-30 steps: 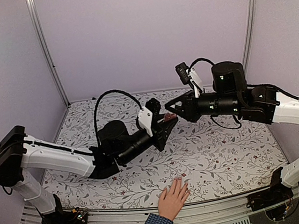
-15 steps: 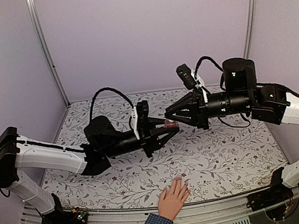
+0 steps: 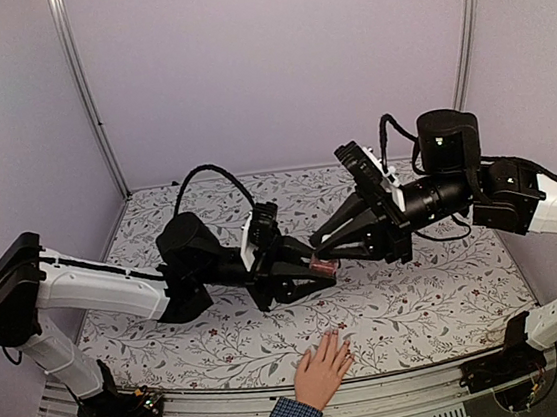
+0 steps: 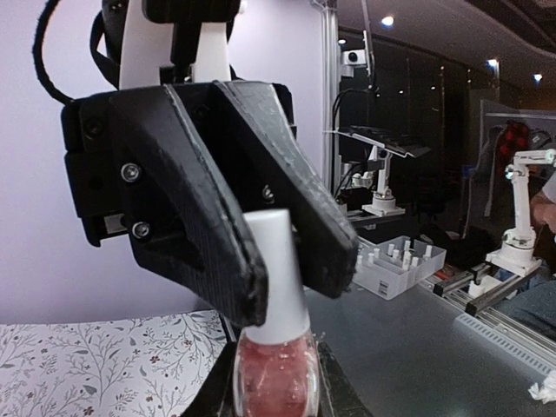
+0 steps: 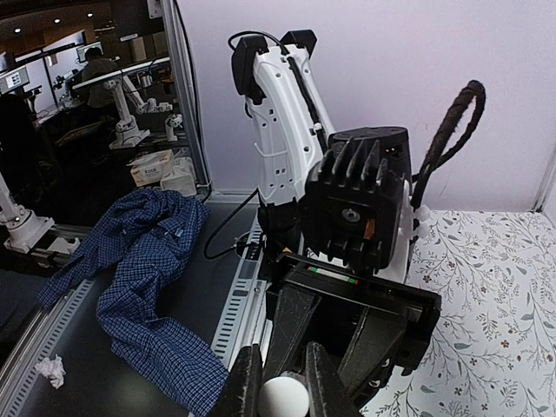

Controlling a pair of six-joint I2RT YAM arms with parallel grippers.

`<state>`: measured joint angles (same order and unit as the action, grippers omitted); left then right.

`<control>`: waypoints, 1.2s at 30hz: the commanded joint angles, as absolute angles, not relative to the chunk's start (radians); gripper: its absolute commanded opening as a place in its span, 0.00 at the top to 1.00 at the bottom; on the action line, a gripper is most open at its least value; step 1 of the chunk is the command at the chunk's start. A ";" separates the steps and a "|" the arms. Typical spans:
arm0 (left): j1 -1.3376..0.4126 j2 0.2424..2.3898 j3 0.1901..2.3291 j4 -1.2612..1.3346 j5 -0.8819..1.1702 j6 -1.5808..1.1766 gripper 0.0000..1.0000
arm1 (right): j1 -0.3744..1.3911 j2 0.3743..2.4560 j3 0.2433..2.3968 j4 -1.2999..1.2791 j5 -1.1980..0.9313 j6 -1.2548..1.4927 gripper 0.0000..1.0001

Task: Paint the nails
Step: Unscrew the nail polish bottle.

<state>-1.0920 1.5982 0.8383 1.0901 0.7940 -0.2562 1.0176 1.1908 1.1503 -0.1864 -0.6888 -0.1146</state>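
Below, floral tabletop (image 3: 439, 296), hand (image 3: 324, 367) at near edge, lilac walls (image 3: 273, 68)

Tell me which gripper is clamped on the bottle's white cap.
The right gripper: it pinches the white cap, while the left gripper holds the same bottle lower down, by its pink glass body.

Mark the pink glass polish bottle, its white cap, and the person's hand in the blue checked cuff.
Pink glass polish bottle (image 4: 276, 384): left wrist view, glass body.
White cap (image 4: 280, 261): left wrist view, mid-shaft.
Person's hand in blue checked cuff (image 3: 322, 370): top external view, back of the hand.
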 commanded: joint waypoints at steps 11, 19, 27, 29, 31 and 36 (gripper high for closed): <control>-1.128 1.584 0.851 1.099 0.871 -0.194 1.00 | 0.999 1.204 1.160 -0.202 -0.595 -0.151 0.68; -1.119 1.554 0.800 1.081 0.835 -0.173 1.00 | 0.999 1.177 1.167 -0.200 -0.577 -0.131 0.39; -1.100 1.541 0.764 1.083 0.829 -0.181 1.00 | 1.000 1.156 1.165 -0.228 -0.624 -0.125 0.33; -1.098 1.540 0.762 1.083 0.832 -0.182 1.00 | 1.000 1.155 1.164 -0.239 -0.638 -0.135 0.33; -1.097 1.540 0.762 1.085 0.832 -0.182 1.00 | 1.000 1.157 1.165 -0.249 -0.656 -0.144 0.34; -1.091 1.546 0.759 1.100 0.835 -0.191 1.00 | 1.000 1.169 1.181 -0.287 -0.688 -0.160 0.39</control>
